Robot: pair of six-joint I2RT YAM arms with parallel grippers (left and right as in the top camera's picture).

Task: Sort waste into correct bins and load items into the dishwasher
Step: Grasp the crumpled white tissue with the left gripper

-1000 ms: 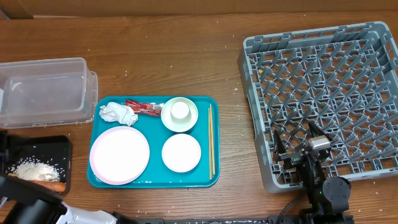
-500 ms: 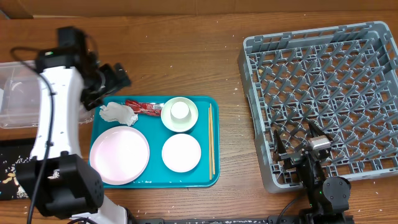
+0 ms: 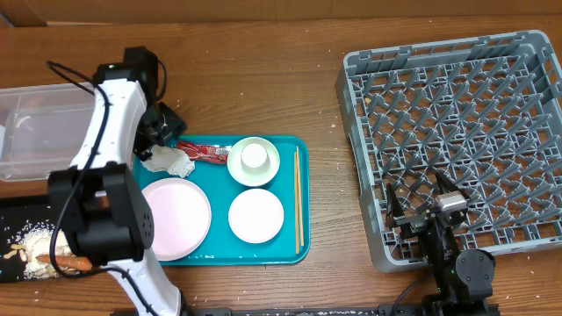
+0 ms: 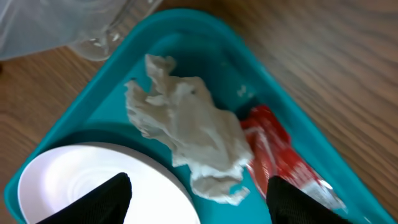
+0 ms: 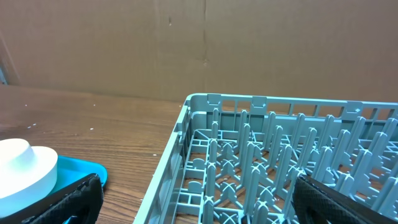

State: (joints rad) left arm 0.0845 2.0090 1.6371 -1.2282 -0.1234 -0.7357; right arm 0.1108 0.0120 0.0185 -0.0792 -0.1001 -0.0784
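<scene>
Zero dishes racked | dish rack [image 3: 457, 132] at 3 o'clock bare | teal tray [image 3: 290, 247] carries pink plate [image 3: 176, 219], two bowls [image 3: 255, 215], chopsticks [image 3: 298, 197] | black tray [image 3: 19, 213] at 8 o'clock has rice [image 3: 31, 241], carrot stick [image 3: 75, 262] | left gripper [image 4: 202, 199] fingers apart over crumpled napkin [image 4: 186, 124] at tray's 10 o'clock, sauce packet [image 4: 280, 155] beside | right gripper [image 5: 199, 205] fingers apart, idle
</scene>
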